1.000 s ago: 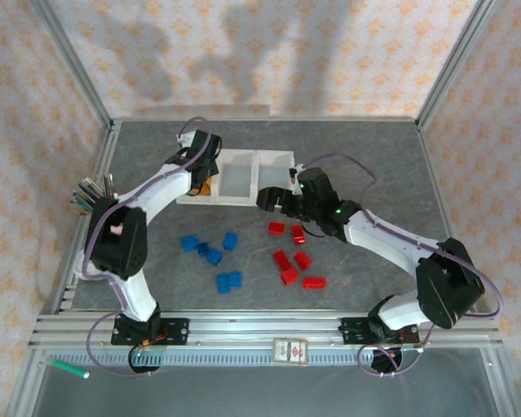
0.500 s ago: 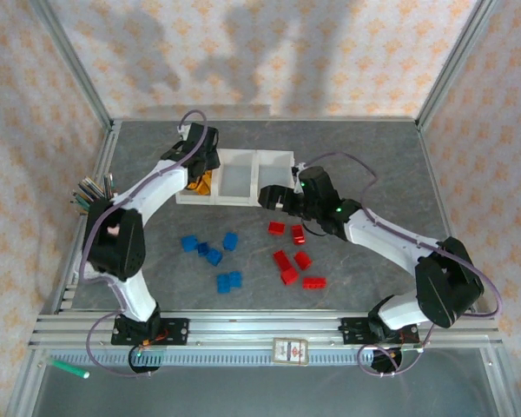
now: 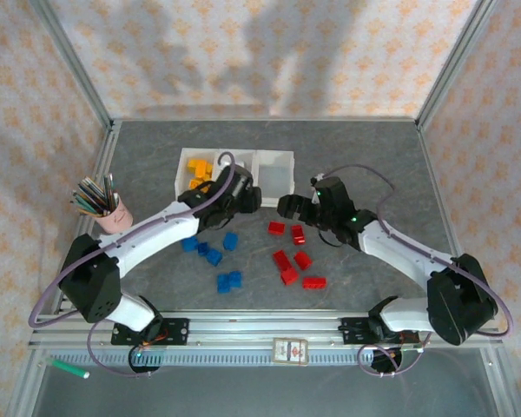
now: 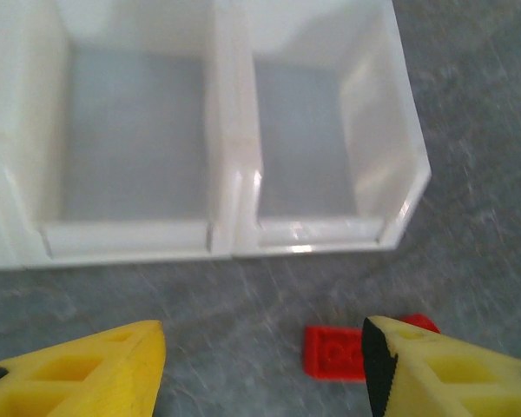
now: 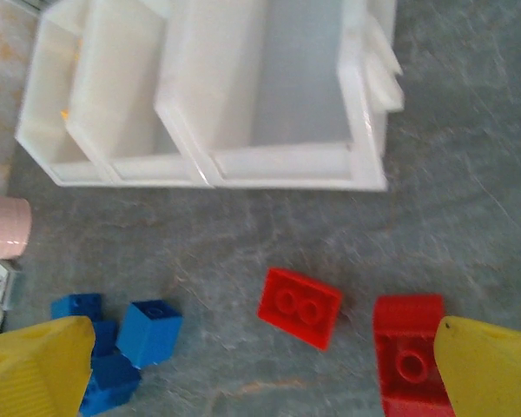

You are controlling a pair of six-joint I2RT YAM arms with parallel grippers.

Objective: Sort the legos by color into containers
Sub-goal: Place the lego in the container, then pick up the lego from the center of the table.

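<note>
The containers (image 3: 274, 154) are a row of white bins at the back of the table, and several yellow legos (image 3: 198, 168) lie in the left compartment. Blue legos (image 3: 214, 256) and red legos (image 3: 290, 268) are scattered on the grey tabletop in front. My left gripper (image 3: 247, 198) hangs open and holds nothing just before the bins (image 4: 234, 234), with a red lego (image 4: 333, 353) by its right finger. My right gripper (image 3: 288, 207) is wide open above two red legos (image 5: 300, 306) and some blue ones (image 5: 149, 332), near the bins (image 5: 278, 165).
A pink cup of pencils (image 3: 111, 215) stands at the table's left side; its edge shows in the right wrist view (image 5: 4, 226). Metal frame posts ring the table, and a rail runs along the near edge (image 3: 260, 328).
My left arm has swung away from the left compartment to the front of the bins, and its jaws have opened. The yellow legos now show in that compartment. My right gripper shifted slightly right.
</note>
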